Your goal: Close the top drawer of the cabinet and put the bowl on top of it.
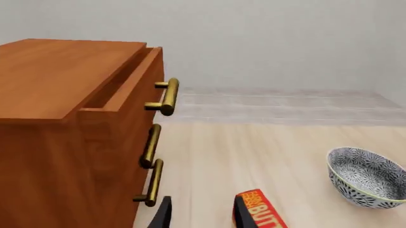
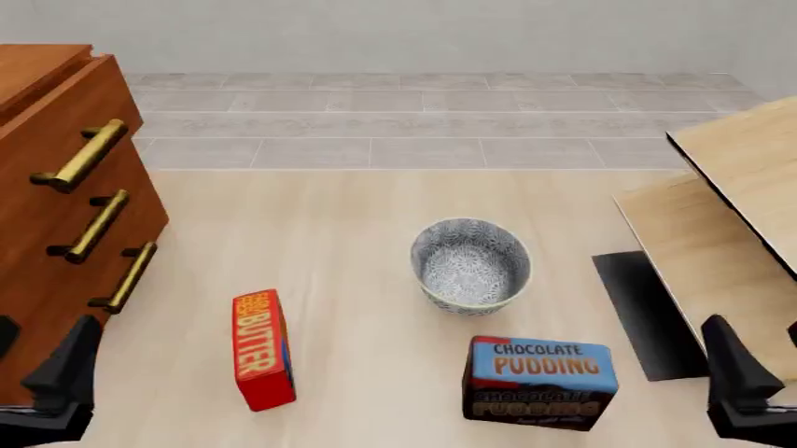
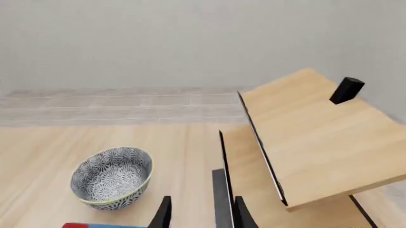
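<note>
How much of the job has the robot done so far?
Nothing looks done yet. The uppermost reddish-brown wood drawer of the big three-drawer wooden cabinet is pulled out, with a gap showing behind its front. The round blue-grey floral bowl sits on the pale table. The left hand and right hand hold nothing. Left to do: push the drawer shut, then put the bowl on the cabinet.

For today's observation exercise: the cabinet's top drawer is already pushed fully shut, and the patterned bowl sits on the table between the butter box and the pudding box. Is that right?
Not quite. The top drawer is pulled out a little from the cabinet, as the left wrist view shows. The bowl does sit on the table, between butter box and pudding box.
</note>
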You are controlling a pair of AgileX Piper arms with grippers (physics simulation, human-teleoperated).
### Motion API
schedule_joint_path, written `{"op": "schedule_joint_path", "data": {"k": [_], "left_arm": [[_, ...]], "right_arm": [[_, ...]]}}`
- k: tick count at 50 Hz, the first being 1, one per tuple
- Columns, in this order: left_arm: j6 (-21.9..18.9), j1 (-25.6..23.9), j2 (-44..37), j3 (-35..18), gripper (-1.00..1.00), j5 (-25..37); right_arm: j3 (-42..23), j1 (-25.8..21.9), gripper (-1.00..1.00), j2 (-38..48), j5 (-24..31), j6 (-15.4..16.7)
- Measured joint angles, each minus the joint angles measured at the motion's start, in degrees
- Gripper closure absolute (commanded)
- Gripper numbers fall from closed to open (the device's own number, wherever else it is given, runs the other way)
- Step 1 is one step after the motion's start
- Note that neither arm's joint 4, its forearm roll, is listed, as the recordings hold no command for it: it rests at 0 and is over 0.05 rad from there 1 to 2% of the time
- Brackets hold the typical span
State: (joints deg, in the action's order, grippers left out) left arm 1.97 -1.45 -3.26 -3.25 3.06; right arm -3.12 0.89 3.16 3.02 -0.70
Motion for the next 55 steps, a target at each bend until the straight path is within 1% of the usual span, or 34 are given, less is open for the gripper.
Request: {"op": "schedule_joint_path", "data": {"k": [15, 25, 30, 38, 55], "left_arm": [[-0.8, 1.4, 2.2, 1.2, -1.0, -1.8], [-0.6, 1.2, 2.4, -0.4, -1.0, -1.2], [-0.4, 0.8, 1.5, -1.2, -1.0, -1.9], [-0.3, 0.3, -2.1, -2.5, -1.0, -5.4], [-0.3, -1.7, -14.4, -4.5, -1.0, -16.8]], "right_arm": [[2.4, 0.6, -1.0, -2.4, -2.3, -0.9], [2.6, 0.8, -1.0, -2.8, -2.5, -1.3], [2.8, 0.9, -1.0, -2.9, -2.5, -1.5], [2.9, 1.0, -1.0, -2.9, -2.6, -1.7], [3.0, 1.2, -1.0, -2.9, -2.8, -2.1]]}}
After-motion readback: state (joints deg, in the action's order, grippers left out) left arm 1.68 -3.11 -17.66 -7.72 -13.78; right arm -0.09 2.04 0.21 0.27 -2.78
